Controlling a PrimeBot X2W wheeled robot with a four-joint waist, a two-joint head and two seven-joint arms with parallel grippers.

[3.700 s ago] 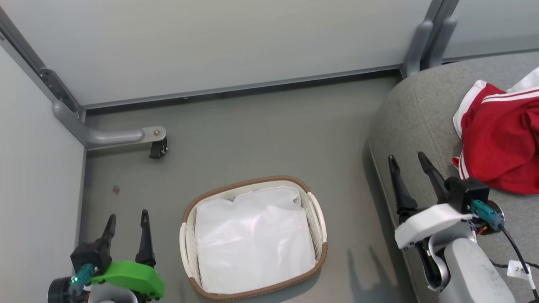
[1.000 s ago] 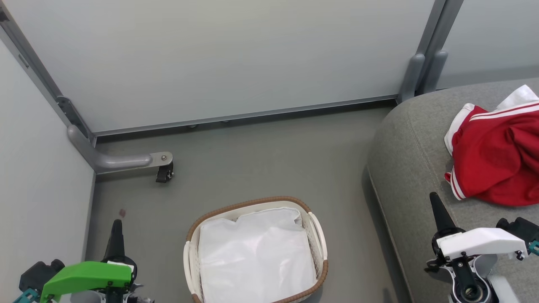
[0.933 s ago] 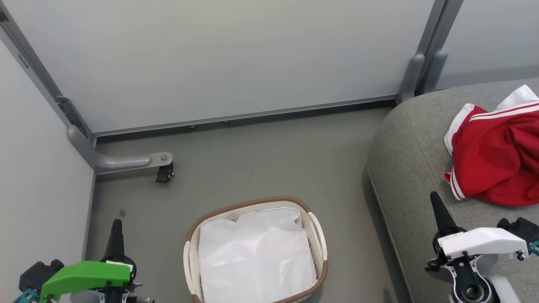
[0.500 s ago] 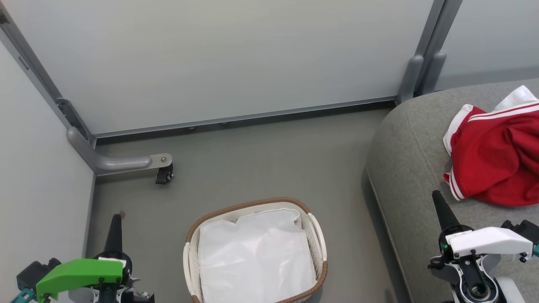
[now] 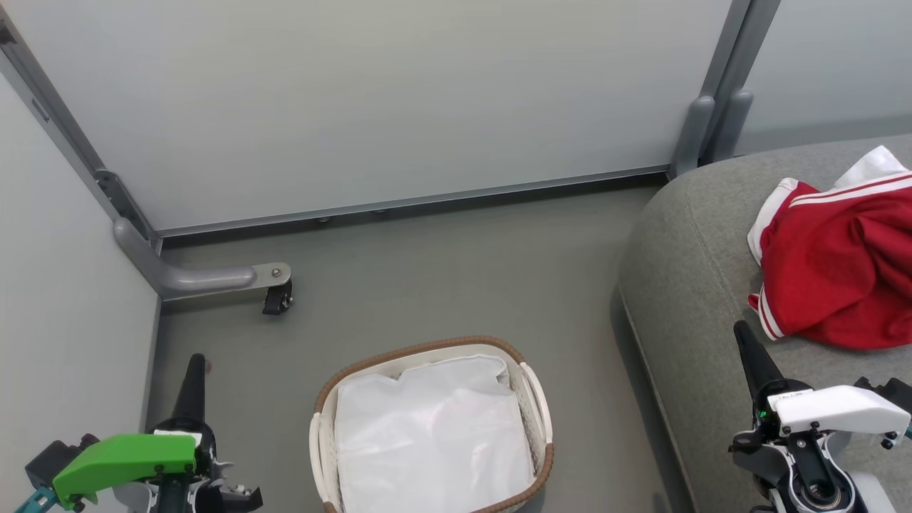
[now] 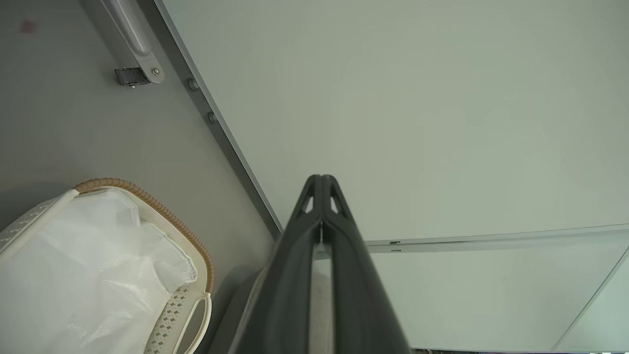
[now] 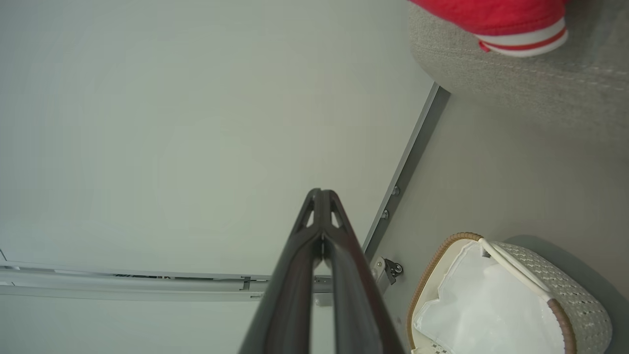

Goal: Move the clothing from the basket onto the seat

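The red clothing with white trim lies bunched on the grey seat at the right; its striped hem shows in the right wrist view. The basket stands on the floor at bottom centre, holding just the white liner sheet. My left gripper is at the lower left, shut and empty, fingertips together. My right gripper hangs over the seat's front edge, below the clothing and apart from it, also shut and empty.
Pale partition panels close off the back and left. A grey bracket with a black caster sticks out onto the floor at the left. Grey floor lies between basket, panels and seat.
Both grippers, open with fingers apart 3.7 s ago, are now shut. The head camera has tilted up slightly, so the scene has shifted down. Clothing and basket stay put.
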